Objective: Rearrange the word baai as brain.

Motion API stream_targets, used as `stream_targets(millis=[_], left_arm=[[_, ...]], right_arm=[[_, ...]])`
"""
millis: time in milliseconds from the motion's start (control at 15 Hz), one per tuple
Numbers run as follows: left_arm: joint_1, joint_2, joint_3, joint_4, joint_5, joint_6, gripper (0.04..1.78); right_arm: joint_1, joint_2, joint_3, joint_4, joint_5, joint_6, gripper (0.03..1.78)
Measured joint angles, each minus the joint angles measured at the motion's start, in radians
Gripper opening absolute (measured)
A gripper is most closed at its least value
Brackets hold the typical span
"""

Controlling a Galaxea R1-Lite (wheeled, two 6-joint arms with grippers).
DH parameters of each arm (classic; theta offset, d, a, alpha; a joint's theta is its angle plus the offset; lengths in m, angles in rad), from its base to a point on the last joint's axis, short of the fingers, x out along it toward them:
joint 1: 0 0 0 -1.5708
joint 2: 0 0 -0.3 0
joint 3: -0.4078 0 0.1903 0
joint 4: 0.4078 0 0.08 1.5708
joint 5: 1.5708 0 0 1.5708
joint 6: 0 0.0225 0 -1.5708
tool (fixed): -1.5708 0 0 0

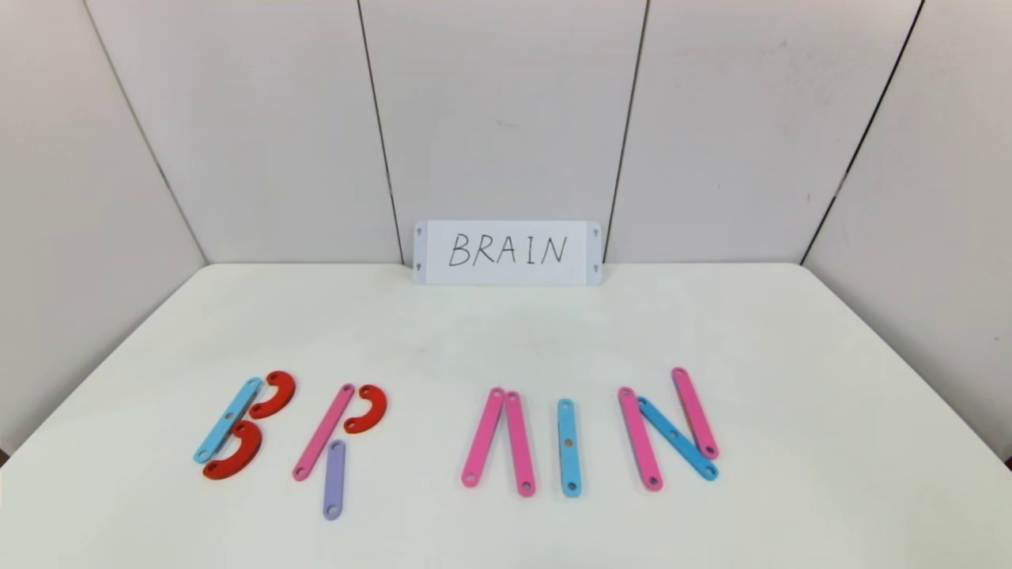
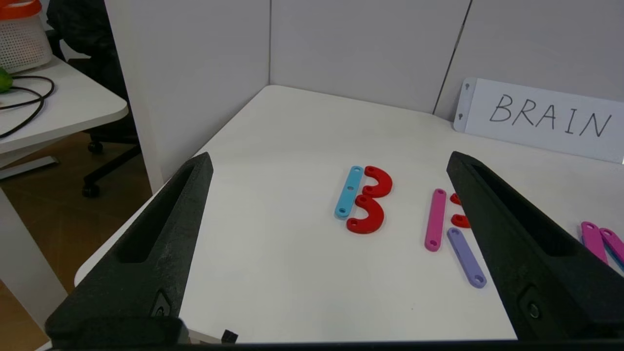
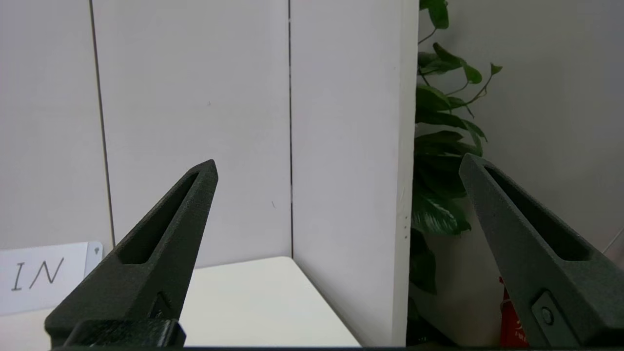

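Letters built from flat holed plastic pieces lie in a row across the near part of our white counter [image 1: 506, 332]. At our far left, a light-blue straight strip [image 1: 228, 420] touches two red half-ring curves [image 1: 251, 427], forming a B. Next comes a pink straight strip [image 1: 323, 432] with one red half-ring curve [image 1: 366, 408] by its top and a purple straight strip [image 1: 334, 480] just below, apart from both. Two pink strips [image 1: 500, 441] lean together at their tops, then a lone upright light-blue strip [image 1: 568, 447], then two pink strips bridged by a light-blue diagonal [image 1: 676, 437] as an N. A white card with handwritten black BRAIN [image 1: 507, 252] stands against the back wall. Our left end effector [image 2: 329, 168] hangs by the counter's near edge, fingers spread wide, holding nothing. Our right end effector [image 3: 339, 165] hangs by the counter's near side, likewise wide and empty.
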Motion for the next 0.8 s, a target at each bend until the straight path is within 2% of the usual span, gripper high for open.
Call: stream_targets(millis=[133, 267, 533, 800], left_arm=[[0.0, 0.0, 0.027, -0.002, -0.003, -0.001, 1.69], [0.0, 0.0, 0.047, -0.001, -0.05, 0.002, 1.69], [0.0, 0.0, 0.107, -0.042, -0.085, 0.008, 1.69], [0.0, 0.0, 0.193, -0.164, -0.09, 0.087, 1.69]], right_arm=[[0.0, 0.0, 0.036, -0.001, 0.003, -0.004, 1.73], [0.0, 0.0, 0.07, -0.001, 0.01, -0.006, 1.73], [0.0, 0.0, 0.124, 0.001, 0.049, -0.004, 1.73], [0.0, 0.0, 0.132, 0.044, 0.136, 0.001, 1.73]])
